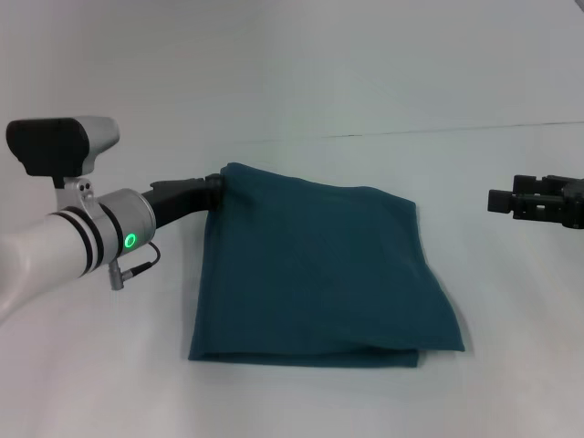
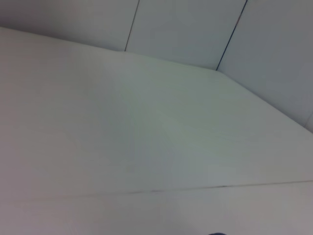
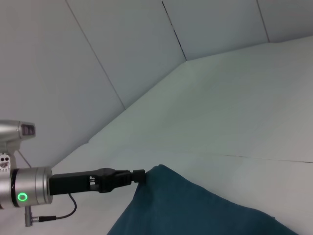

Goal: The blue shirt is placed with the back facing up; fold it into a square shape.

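One corner of the blue shirt, lying folded near-square on the white surface, is pinched by the left gripper; I'd lower it flat before releasing. The right gripper waits well apart, open and empty.

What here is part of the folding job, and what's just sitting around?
In the job: shirt, folded roughly square; left end effector, at the shirt's far left corner.

Not in use: right end effector, off to the right away from the shirt; table.
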`<state>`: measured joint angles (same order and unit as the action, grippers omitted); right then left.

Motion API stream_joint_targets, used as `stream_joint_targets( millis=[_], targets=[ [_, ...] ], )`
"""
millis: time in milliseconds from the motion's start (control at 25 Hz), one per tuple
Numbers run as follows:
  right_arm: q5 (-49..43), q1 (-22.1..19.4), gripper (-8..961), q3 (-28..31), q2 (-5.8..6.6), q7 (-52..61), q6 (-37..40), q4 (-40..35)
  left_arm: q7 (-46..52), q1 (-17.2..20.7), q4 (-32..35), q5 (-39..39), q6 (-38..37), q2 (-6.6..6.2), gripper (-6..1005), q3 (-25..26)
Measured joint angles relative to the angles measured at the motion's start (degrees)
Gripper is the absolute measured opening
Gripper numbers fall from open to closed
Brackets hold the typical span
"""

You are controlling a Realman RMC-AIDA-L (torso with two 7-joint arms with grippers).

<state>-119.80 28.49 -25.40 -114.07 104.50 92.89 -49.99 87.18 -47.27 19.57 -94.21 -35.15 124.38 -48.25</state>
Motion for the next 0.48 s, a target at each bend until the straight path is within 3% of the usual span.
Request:
stream_joint_targets(
  millis=[480],
  targets=[
    [0.01, 0.42, 900, -0.37, 0.08, 0.00, -0.07, -0.01, 0.34, -0.23, 1.04, -0.01, 2.13, -0.04, 13, 0.02]
  ],
)
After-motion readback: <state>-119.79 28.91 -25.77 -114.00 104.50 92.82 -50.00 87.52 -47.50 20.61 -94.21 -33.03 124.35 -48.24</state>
